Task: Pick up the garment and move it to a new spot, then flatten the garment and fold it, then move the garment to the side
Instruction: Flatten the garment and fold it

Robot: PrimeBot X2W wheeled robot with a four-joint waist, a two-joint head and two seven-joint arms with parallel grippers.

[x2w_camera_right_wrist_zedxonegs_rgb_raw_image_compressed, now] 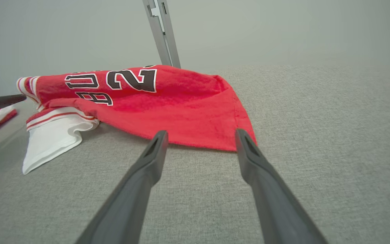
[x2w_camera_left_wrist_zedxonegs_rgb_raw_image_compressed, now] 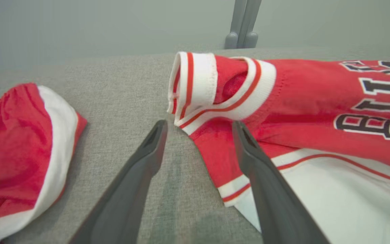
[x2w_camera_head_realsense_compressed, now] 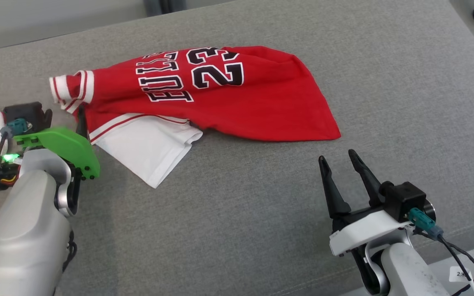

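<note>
Red Bulls 23 jersey (x2w_camera_head_realsense_compressed: 228, 98) is lying crumpled on the grey fabric surface (x2w_camera_head_realsense_compressed: 261, 213), lettering face up, with a white layer (x2w_camera_head_realsense_compressed: 146, 148) poking out from under it on the robot's left side. Left claw (x2w_camera_left_wrist_zedxonegs_rgb_raw_image_compressed: 199, 124) is spread wide right at the striped armhole trim (x2w_camera_left_wrist_zedxonegs_rgb_raw_image_compressed: 195, 88): one finger's over bare surface, the other's over the red cloth, and nothing is pinched. Right claw (x2w_camera_head_realsense_compressed: 337, 155) is wide open too and has hold of nothing, sitting near the jersey's bottom corner but apart from it. There's another red and white piece of clothing (x2w_camera_left_wrist_zedxonegs_rgb_raw_image_compressed: 19, 152) off to the left, apart from the jersey
</note>
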